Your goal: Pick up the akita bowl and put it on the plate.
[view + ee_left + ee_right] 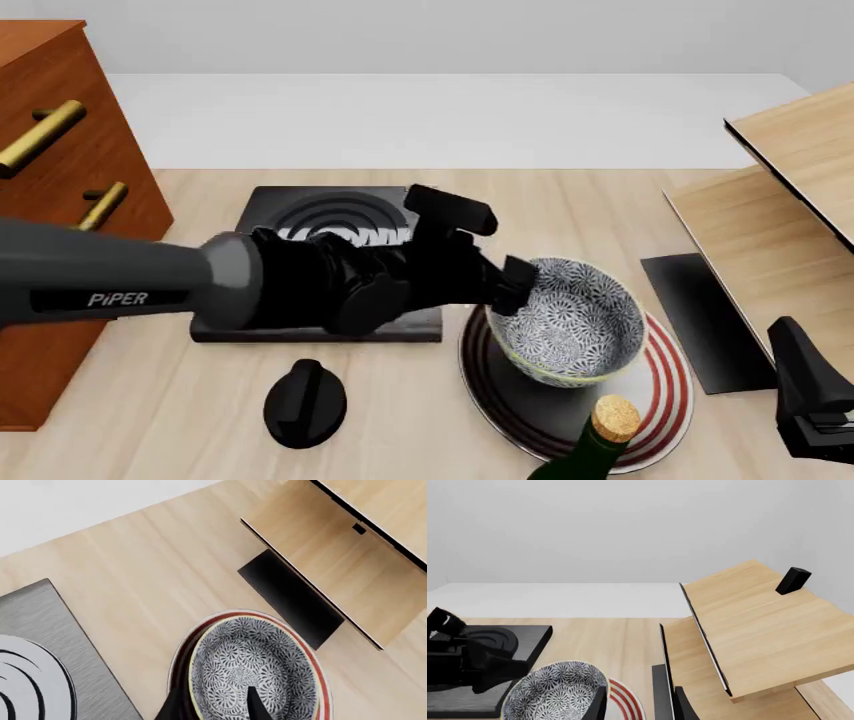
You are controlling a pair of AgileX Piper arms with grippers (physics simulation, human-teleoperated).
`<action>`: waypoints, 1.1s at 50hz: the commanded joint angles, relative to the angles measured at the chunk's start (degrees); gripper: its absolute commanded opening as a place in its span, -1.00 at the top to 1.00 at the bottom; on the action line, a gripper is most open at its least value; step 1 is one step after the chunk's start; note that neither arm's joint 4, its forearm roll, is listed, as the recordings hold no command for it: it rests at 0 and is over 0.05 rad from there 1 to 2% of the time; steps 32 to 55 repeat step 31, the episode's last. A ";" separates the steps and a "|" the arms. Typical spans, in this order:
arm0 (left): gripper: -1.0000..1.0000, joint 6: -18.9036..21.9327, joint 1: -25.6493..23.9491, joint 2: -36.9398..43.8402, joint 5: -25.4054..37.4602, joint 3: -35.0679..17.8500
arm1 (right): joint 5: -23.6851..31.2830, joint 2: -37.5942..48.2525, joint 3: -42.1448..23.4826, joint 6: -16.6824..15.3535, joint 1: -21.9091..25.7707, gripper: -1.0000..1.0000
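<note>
Drawers [60,210] of reddish wood with brass handles stood farthest left of the plate [663,385], at the table's [601,205] edge. Nearer the plate lay the black slab [274,215] with grey concentric rings, and in front of that slab a black knob-shaped object [306,400] rested on the wood. The left arm [120,280] reached across the slab toward the plate, and the left gripper [514,285] sat at the near-left rim of the akita bowl [567,320]. In the left wrist view one finger [257,705] lay inside the bowl and the other outside its wall, but the fingers stood wide apart around the rim, not gripping it. The bowl stood upright over the plate's middle, red rings showing around it; whether its base touched the plate could not be told. A green bottle with a cork [601,435] stood just in front of the plate. Right of the plate lay a dark flat panel [701,320] under a tilted wooden shelf unit [787,200]. The right gripper [814,400] hung well right of the plate; its fingers [599,705] stood apart, holding nothing.
</note>
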 commanded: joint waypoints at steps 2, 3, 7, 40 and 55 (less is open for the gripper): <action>-1.00 3.41 3.81 -9.31 3.70 -0.78 | 0.00 0.00 0.00 0.01 0.00 -1.00; -1.00 3.41 3.67 -9.89 4.04 -0.73 | 0.00 0.02 0.00 -0.02 0.00 -1.00; -1.00 3.67 4.67 -12.50 5.01 -0.59 | 0.00 -0.01 0.00 0.00 -0.01 -1.00; -1.00 4.87 6.06 -18.15 4.82 1.79 | 0.00 0.00 0.00 0.00 -0.01 -1.00; -1.00 4.87 6.06 -18.15 4.82 1.79 | 0.00 0.00 0.00 0.00 -0.01 -1.00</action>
